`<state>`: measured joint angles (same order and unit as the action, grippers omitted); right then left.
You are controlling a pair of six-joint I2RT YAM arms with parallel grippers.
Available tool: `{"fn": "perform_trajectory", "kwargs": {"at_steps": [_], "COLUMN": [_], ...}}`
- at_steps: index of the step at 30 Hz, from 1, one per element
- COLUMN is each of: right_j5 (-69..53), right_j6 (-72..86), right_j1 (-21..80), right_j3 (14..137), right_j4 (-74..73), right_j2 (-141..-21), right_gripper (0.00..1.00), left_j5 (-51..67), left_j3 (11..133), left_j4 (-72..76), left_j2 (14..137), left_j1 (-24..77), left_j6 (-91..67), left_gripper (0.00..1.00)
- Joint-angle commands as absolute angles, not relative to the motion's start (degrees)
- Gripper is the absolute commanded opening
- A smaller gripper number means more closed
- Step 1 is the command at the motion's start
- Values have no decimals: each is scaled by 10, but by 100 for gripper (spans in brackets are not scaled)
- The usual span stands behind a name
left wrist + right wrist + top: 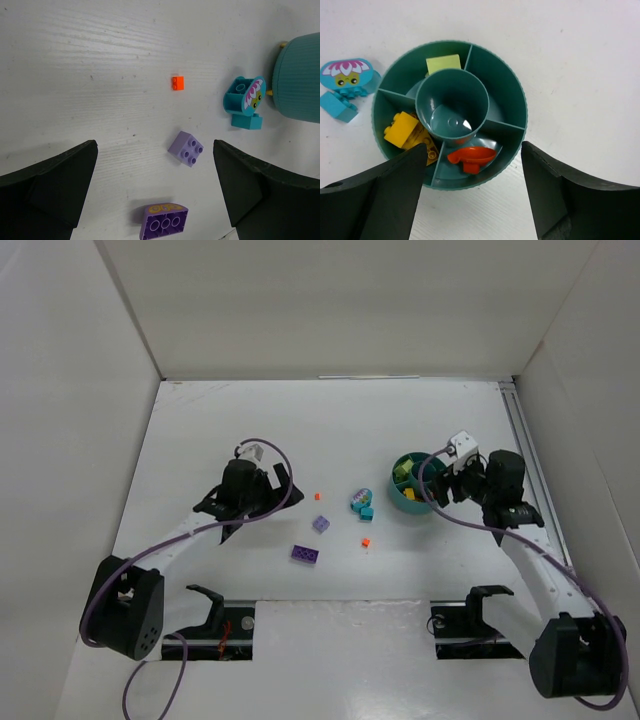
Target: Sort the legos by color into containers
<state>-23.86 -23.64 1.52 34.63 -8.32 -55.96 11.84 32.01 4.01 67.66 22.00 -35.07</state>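
Observation:
The teal bowl lies under my right gripper, whose jaws stand open and hold nothing. A red-orange piece lies in the bowl's nearest compartment. Yellow bricks fill another, and a light green brick a third. My left gripper hangs open above the table. A lavender brick and a purple brick lie on the table, untouched. A small orange brick sits farther off. Cyan bricks, one with a flower face, rest beside the bowl.
From above, the bowl sits right of centre, with the cyan bricks just to its left. A second small orange brick lies nearer the front. White walls enclose the table on three sides, and a rail runs along the right edge.

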Motion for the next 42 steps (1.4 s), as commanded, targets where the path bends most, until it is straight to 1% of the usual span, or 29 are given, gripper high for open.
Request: {"fn": "perform_trajectory", "kwargs": {"at_steps": [1, 4, 5, 9, 10, 11, 12, 13, 15, 16, 17, 18, 20, 23, 24, 25, 26, 31, 42], "right_j5": [-270, -244, -213, -126, -102, -102, -67, -43, 8, 9, 9, 9, 15, -19, -28, -28, -36, -41, -52], "right_j6": [-254, -273, -279, -266, -254, -254, -244, -237, -218, -212, -212, -205, -199, -193, -193, -193, -193, -210, -216], "right_j1": [11, 29, 41, 140, 189, 218, 248, 313, 376, 402, 438, 452, 467, 473, 473, 473, 473, 484, 490], "right_j3": [348, 359, 367, 367, 367, 367, 367, 373, 378, 378, 378, 378, 384, 384, 378, 378, 378, 391, 397], "right_j4": [-66, -122, -138, -173, -173, -173, -173, -179, -179, -172, -164, -163, -142, -114, -98, -91, -91, -86, -70], "right_j2": [-507, -470, -462, -447, -447, -454, -460, -468, -499, -514, -530, -563, -595, -652, -677, -688, -698, -748, -806], "right_gripper": [81, 81, 81, 81, 79, 79, 79, 79, 78, 78, 75, 72, 67, 64, 59, 59, 57, 57, 57], "left_j5": [123, 118, 113, 113, 106, 106, 101, 101, 101, 101, 101, 101, 96, 83, 83, 83, 83, 88, 89], "left_j3": [348, 348, 348, 343, 338, 338, 338, 337, 343, 343, 343, 343, 343, 343, 343, 343, 343, 337, 332], "left_j4": [47, 34, 34, 34, 34, 34, 29, 29, 24, 24, 24, 24, 24, 24, 24, 24, 24, 34, 40], "left_j2": [664, 658, 658, 658, 658, 658, 664, 664, 671, 671, 671, 671, 671, 682, 682, 682, 688, 693, 693], "left_j1": [233, 233, 233, 238, 238, 238, 238, 238, 238, 238, 238, 238, 243, 243, 243, 243, 243, 243, 243], "left_j6": [-339, -339, -339, -345, -352, -352, -352, -352, -352, -357, -357, -357, -357, -357, -357, -357, -357, -357, -357], "left_gripper": [100, 100, 100, 100, 100, 100, 100, 100, 100, 100, 100, 100, 100, 100, 100, 100, 100, 100, 100]}}
